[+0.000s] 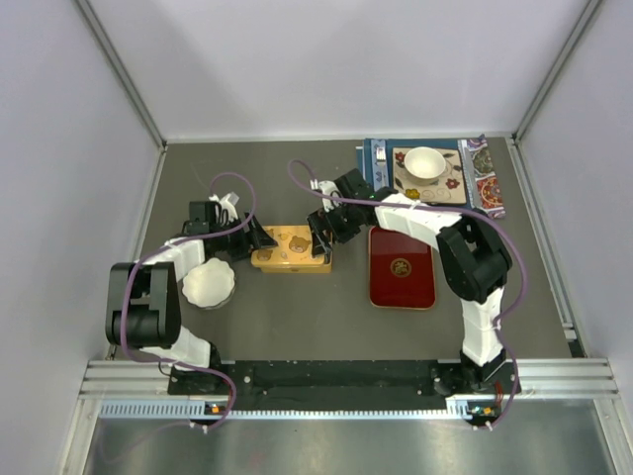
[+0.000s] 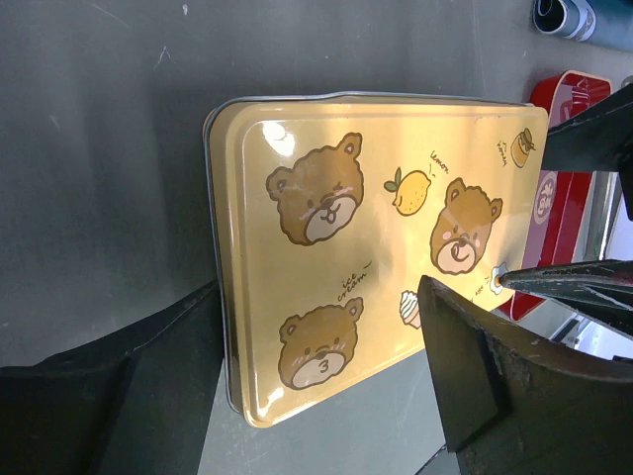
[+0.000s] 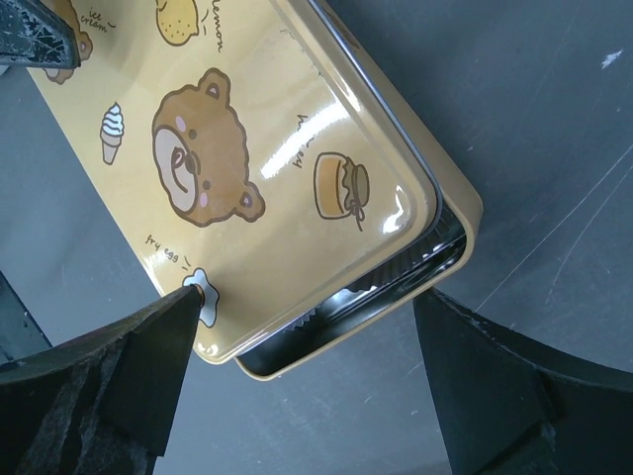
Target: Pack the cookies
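A yellow tin with a bear-print lid lies between the two arms. The lid sits askew on its base; in the right wrist view a gap at the corner shows a dark, ridged liner inside. No cookies show in any view. My left gripper is open at the tin's left end, its jaws straddling a lid corner. My right gripper is open at the right end, one fingertip touching the lid at the fried-egg print, the other off the tin.
A red tray with a round mark in its middle lies right of the tin. A white fluted bowl shape sits by the left arm. A white cup stands on a patterned mat at the back right.
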Robot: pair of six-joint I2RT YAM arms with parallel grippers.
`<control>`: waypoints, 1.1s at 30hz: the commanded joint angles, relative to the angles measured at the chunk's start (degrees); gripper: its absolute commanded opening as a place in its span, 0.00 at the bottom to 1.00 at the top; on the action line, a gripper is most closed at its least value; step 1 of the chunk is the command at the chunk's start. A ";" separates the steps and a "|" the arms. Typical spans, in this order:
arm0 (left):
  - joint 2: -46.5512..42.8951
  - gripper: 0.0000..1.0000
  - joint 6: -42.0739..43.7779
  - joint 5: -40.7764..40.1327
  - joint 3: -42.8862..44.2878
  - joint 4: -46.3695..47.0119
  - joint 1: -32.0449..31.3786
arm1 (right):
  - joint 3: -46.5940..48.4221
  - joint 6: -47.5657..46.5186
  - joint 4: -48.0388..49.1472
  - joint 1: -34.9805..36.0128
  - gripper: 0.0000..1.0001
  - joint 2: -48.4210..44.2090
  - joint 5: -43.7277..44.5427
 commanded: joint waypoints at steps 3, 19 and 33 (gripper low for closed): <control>0.21 0.80 1.05 1.06 2.19 0.82 -0.21 | 3.35 0.10 1.31 0.74 0.88 2.11 -0.74; 0.47 0.82 2.19 -0.08 3.86 -0.58 -2.67 | 3.53 0.36 0.78 -1.19 0.72 2.28 -0.65; 0.22 0.85 4.13 -1.31 5.89 -2.78 -3.63 | 2.30 0.10 0.52 -2.16 0.49 3.08 0.14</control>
